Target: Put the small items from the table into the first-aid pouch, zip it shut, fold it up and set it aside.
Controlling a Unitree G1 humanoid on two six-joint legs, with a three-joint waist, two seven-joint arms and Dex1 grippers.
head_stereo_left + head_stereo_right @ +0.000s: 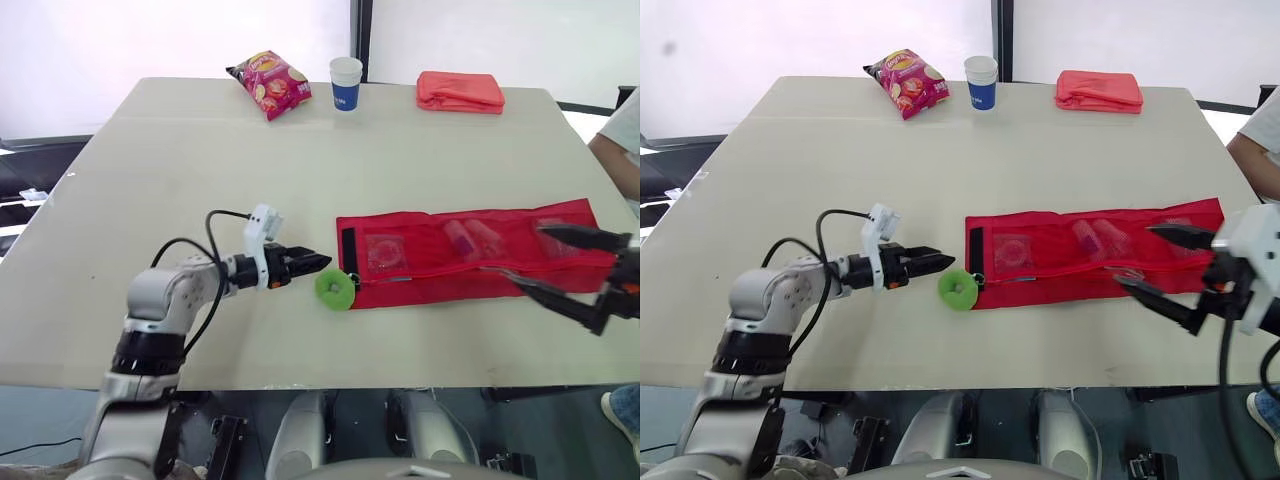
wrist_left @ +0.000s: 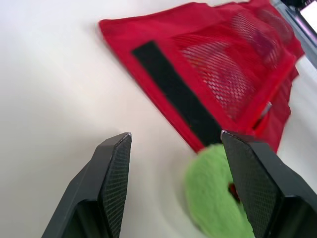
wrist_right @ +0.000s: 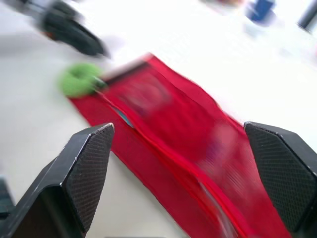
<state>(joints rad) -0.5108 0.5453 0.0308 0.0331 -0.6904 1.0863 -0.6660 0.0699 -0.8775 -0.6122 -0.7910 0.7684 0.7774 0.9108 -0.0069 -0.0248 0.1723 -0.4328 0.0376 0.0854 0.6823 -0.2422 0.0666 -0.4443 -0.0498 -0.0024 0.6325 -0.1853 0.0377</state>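
The red first-aid pouch (image 1: pixel 430 285) lies unfolded and flat on the table, right of centre. Small items show through its mesh pockets (image 1: pixel 385 250). A fuzzy green ring (image 1: pixel 336 289) rests at the pouch's near left corner. My left gripper (image 1: pixel 322 263) is open, just left of the ring, and in the left wrist view the ring (image 2: pixel 213 191) sits close to one fingertip (image 2: pixel 247 163). My right gripper (image 1: pixel 522 252) hangs wide open over the pouch's right end, with red fabric (image 3: pixel 188 129) between its fingers and nothing held.
At the table's far edge stand a crisp bag (image 1: pixel 269 84), a blue and white paper cup (image 1: pixel 346 83) and a folded red cloth (image 1: pixel 460 92). A person's arm (image 1: pixel 618 140) shows at the right edge. Bare tabletop (image 1: pixel 180 170) lies to the left.
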